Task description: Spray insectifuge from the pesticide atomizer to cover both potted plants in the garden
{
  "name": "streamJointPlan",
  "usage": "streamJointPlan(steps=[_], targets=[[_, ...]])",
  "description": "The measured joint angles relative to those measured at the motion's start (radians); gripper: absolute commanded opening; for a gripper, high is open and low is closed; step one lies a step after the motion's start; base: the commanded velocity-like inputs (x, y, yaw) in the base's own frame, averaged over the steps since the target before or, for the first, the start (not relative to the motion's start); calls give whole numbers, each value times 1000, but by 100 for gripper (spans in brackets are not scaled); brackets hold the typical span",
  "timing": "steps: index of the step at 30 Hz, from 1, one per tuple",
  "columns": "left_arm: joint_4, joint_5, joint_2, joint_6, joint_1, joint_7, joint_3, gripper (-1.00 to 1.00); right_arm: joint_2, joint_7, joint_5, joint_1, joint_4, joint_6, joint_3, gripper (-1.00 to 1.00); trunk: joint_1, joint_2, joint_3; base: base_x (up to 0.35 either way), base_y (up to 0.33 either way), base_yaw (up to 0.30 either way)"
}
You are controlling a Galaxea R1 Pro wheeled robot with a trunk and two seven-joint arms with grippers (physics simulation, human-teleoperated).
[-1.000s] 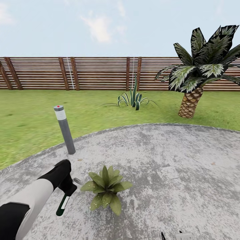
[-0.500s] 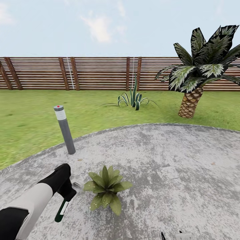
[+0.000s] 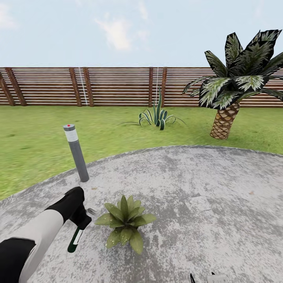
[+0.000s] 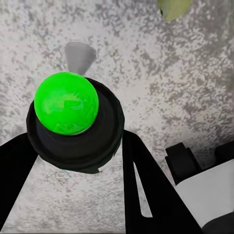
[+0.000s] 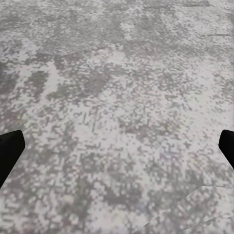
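The pesticide atomizer (image 3: 75, 239), a slim dark green bottle with a white label, hangs tilted just above the paved patio (image 3: 204, 188). My left gripper (image 3: 80, 224) is shut on its upper part. In the left wrist view its bright green round cap (image 4: 68, 102) sits between my black fingers (image 4: 146, 180). One potted plant (image 3: 125, 222), a low rosette of broad green leaves, stands just right of the bottle, and a leaf tip (image 4: 173, 7) shows in the left wrist view. My right gripper (image 5: 117, 148) is open over bare paving, low at the front right (image 3: 202, 279).
A grey bollard lamp (image 3: 76, 153) stands behind my left gripper at the patio's edge. On the lawn beyond are a striped agave clump (image 3: 157, 116) and a palm (image 3: 232, 86), with a brown slatted fence (image 3: 118, 86) behind them.
My left arm dipped down and to the left with the atomizer half a second ago. It has risen back to nearly where it was a second ago. The plant has not moved.
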Motion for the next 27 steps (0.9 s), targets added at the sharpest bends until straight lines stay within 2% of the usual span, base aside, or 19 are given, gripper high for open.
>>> streamJointPlan(steps=[8,13,16,21,27], targets=[[16,2,5,-8,19,3,-3,-100,0,0,0,0,0,0,0,100,0,0,0,0,0,0],[10,-1,2,-9,54,4,-3,-100,1,3,0,0,0,0,0,100,0,0,0,0,0,0],[3,0,1,-5,52,2,1,-100,9,-1,-1,1,-2,0,-1,100,0,0,0,0,0,0],[0,1,-11,1,37,1,3,-100,-1,-1,-6,0,-11,-1,-6,100,0,0,0,74,0,0],[-2,-1,-14,2,21,2,3,-100,-11,6,0,0,-10,-1,1,100,-1,0,0,264,35,0]])
